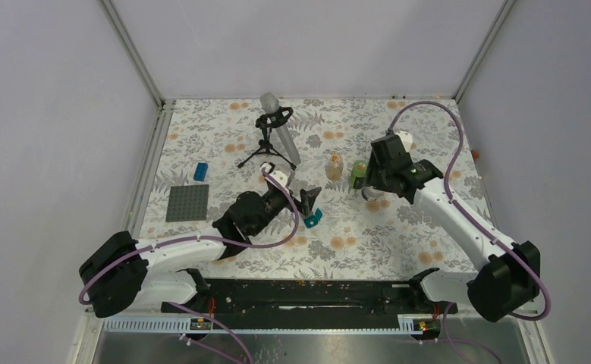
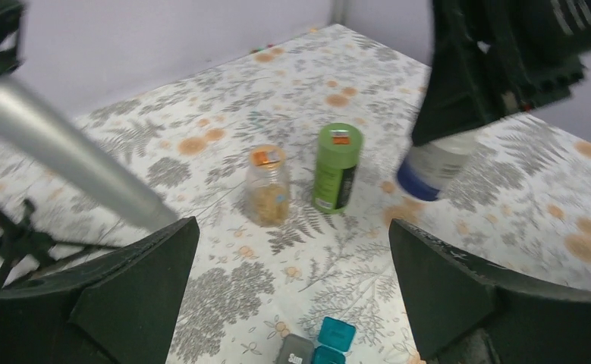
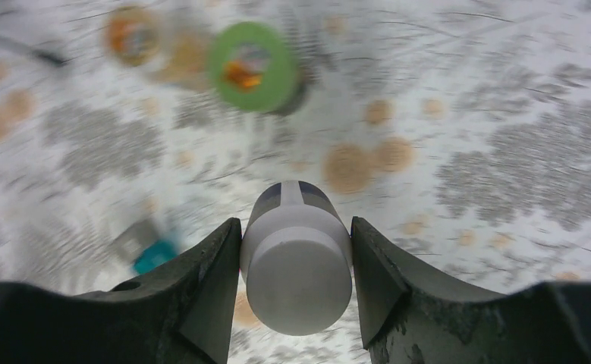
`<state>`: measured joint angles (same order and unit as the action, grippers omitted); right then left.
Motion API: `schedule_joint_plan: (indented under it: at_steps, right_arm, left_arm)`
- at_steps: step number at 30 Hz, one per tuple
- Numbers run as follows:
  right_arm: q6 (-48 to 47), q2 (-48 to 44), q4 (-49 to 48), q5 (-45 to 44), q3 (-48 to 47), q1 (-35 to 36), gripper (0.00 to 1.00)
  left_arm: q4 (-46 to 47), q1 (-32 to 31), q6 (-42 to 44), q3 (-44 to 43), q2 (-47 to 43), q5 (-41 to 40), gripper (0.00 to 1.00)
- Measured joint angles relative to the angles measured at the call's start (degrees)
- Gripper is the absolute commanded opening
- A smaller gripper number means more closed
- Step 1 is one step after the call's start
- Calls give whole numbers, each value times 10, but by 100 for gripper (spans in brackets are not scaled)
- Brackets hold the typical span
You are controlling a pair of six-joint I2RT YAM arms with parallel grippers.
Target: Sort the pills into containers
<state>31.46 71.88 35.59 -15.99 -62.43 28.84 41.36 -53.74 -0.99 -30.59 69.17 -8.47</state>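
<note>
Right arm's fingers (image 3: 201,303) clamped on a white plastic pill bottle (image 3: 298,258) with a dark blue base, one finger on each side of the body, cap end toward the wrist camera; side grip probably so it can be carried and tipped over the organiser. From the left wrist view the bottle looks tilted, base low over the floral-patterned bench (image 1: 398,235); can't tell if it touches. Left arm's fingers (image 2: 125,303) spread wide apart, holding nothing, well above the bench with the small teal-and-grey plastic pill organiser (image 2: 330,337) just in front of and below the gap, not touched; likely parked there to steady or open it. Green cylindrical pill bottle (image 2: 337,167) and clear glass jar of tan pills with orange lid (image 2: 268,186) stand upright side by side, just beyond the held bottle, apart from all fingers. No pills seen in the organiser; sorting looks barely begun.
</note>
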Motion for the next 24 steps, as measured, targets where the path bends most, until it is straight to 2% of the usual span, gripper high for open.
schedule_joint_plan:
  at_steps: [4, 6, 10, 14, 17, 19, 24]
  right_arm:
    - [-6, 21, 0, -43, 46, -76, 30]
    - [-7, 33, -2, -52, 70, -118, 35]
    - [-7, 42, -5, -61, 101, -168, 44]
    - [-2, 53, -25, -55, 118, -193, 53]
    - [1, 71, -36, -54, 121, -199, 74]
    - [4, 75, -38, -53, 122, -199, 81]
    - [-16, 48, -59, -44, 130, -199, 86]
  left_arm:
    - [23, 2, -43, 27, -2, -87, 99]
    - [20, 5, -60, 37, -10, -115, 99]
    - [-45, 8, -88, 27, -32, -150, 99]
    - [-124, 14, -141, 1, -33, -156, 99]
    - [-153, 17, -189, 5, -33, -151, 99]
    - [-163, 20, -229, 12, -31, -145, 99]
    - [-181, 32, -328, 33, -9, -123, 99]
